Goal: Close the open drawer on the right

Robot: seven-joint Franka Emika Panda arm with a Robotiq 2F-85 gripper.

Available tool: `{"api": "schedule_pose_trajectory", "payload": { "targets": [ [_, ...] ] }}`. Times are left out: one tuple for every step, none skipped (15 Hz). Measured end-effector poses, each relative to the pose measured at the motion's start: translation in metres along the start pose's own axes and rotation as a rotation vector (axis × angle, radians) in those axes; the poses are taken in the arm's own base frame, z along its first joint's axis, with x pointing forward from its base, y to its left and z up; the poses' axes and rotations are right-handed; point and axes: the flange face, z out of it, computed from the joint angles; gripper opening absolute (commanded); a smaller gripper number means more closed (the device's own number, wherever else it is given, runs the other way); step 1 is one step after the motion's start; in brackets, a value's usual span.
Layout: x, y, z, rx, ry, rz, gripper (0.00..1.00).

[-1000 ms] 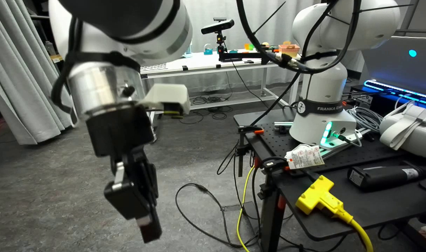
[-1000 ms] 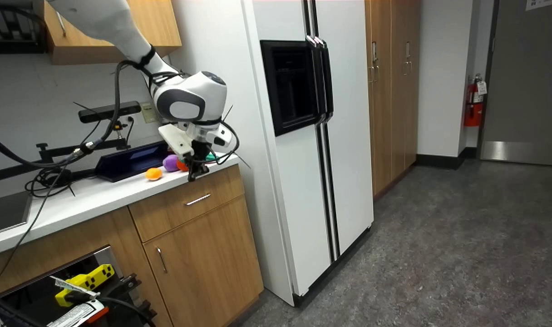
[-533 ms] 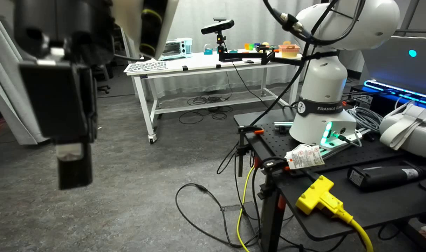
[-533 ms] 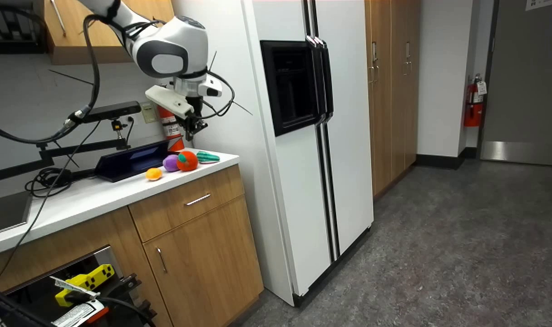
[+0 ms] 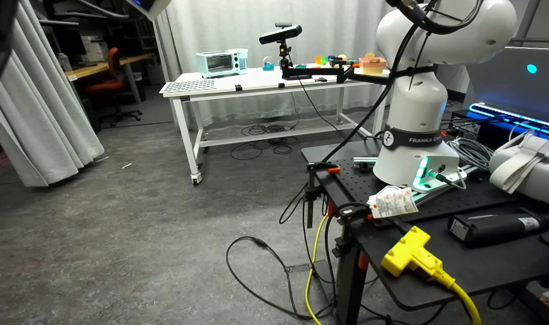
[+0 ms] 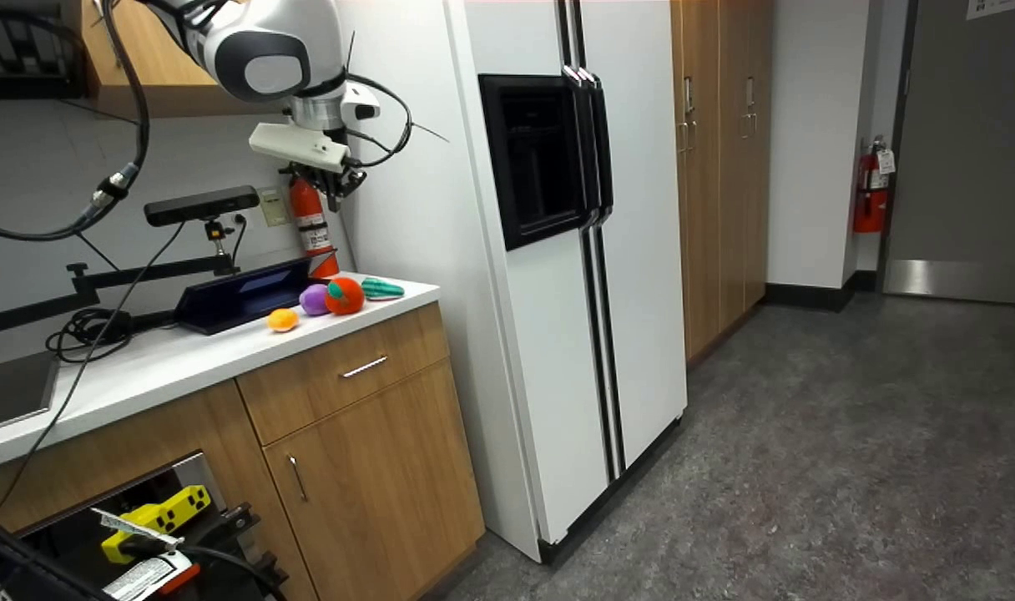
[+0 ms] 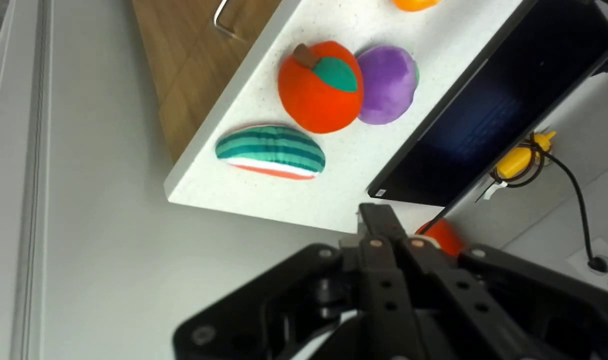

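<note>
A light wood drawer (image 6: pixel 311 391) with a silver bar handle (image 6: pixel 364 366) sits flush under the right end of the countertop in an exterior view. Its white inside is hidden. Part of its front (image 7: pixel 246 37) and its handle (image 7: pixel 223 20) show at the top of the wrist view. My gripper (image 6: pixel 338 200) is above the counter's right end, well above the drawer and touching nothing. In the wrist view its fingers (image 7: pixel 381 220) are together with nothing between them. A dark piece of the arm shows at the left edge of an exterior view.
The white countertop (image 6: pixel 182 359) bears an orange fruit (image 6: pixel 282 320), a purple toy (image 6: pixel 314 300), a red tomato-like toy (image 6: pixel 345 295), a striped green toy (image 6: pixel 381 289) and a dark laptop (image 6: pixel 240 296). A red extinguisher (image 6: pixel 311 221) stands behind. A tall white refrigerator (image 6: pixel 424 209) rises at the right.
My gripper has risen from the drawer's front edge area to above the counter, uncovering the soft toys. It has moved up and out of an exterior view. The drawer looks unchanged.
</note>
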Motion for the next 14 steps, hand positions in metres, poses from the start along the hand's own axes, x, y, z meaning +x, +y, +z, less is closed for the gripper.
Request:
{"api": "schedule_pose_trajectory", "payload": {
  "targets": [
    [0.002,-0.001,-0.001,-0.013,0.01,-0.036,0.0],
    [0.004,-0.001,-0.002,-0.024,0.019,-0.066,0.0],
    [0.005,-0.001,-0.003,-0.034,0.027,-0.093,0.0],
    [0.006,-0.001,-0.005,-0.043,0.036,-0.117,0.0],
    [0.007,0.0,-0.005,-0.052,0.044,-0.137,0.0],
    [0.008,0.0,-0.007,-0.061,0.052,-0.156,0.0],
    [0.009,0.0,-0.008,-0.07,0.058,-0.171,0.0],
    [0.01,0.001,-0.009,-0.079,0.064,-0.184,0.26],
    [0.011,0.001,-0.009,-0.088,0.069,-0.195,0.27],
    [0.012,0.002,-0.01,-0.097,0.072,-0.205,0.32],
    [0.012,0.002,-0.011,-0.105,0.074,-0.212,0.41],
    [0.013,0.002,-0.012,-0.114,0.076,-0.221,0.48],
    [0.014,0.002,-0.012,-0.123,0.079,-0.229,0.57],
    [0.015,0.002,-0.013,-0.132,0.081,-0.237,0.63]
  ]
}}
